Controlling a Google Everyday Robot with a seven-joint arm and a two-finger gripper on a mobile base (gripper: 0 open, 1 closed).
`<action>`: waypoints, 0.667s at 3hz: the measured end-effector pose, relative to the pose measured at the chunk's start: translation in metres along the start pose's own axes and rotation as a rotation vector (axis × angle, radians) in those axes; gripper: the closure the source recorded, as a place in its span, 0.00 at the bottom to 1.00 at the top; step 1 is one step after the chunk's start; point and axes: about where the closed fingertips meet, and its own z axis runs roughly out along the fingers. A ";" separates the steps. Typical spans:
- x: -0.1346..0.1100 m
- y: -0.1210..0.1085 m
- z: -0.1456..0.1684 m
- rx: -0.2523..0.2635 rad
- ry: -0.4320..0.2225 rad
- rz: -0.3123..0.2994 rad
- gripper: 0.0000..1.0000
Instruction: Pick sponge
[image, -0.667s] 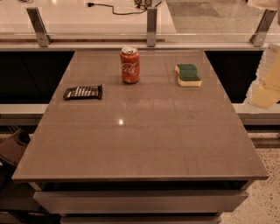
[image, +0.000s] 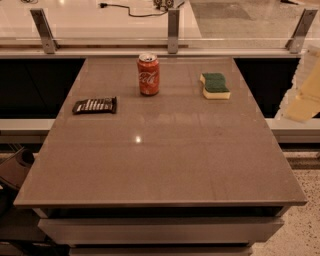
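The sponge (image: 215, 85) lies flat on the far right part of the brown table (image: 160, 165), dark green top over pale yellow foam. My pale yellow gripper (image: 303, 97) is at the right edge of the camera view, beyond the table's right side and apart from the sponge, to its right and slightly nearer.
A red soda can (image: 148, 74) stands upright left of the sponge. A dark snack bar (image: 95, 105) lies at the table's left. A glass barrier on metal posts (image: 173, 27) runs along the far edge. Dark gaps flank the table.
The gripper has shifted slightly at the right edge. The sponge, can and bar keep their places on the table.
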 end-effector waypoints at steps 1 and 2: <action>0.006 -0.005 0.013 0.022 -0.043 0.084 0.00; 0.018 -0.021 0.045 0.060 -0.085 0.204 0.00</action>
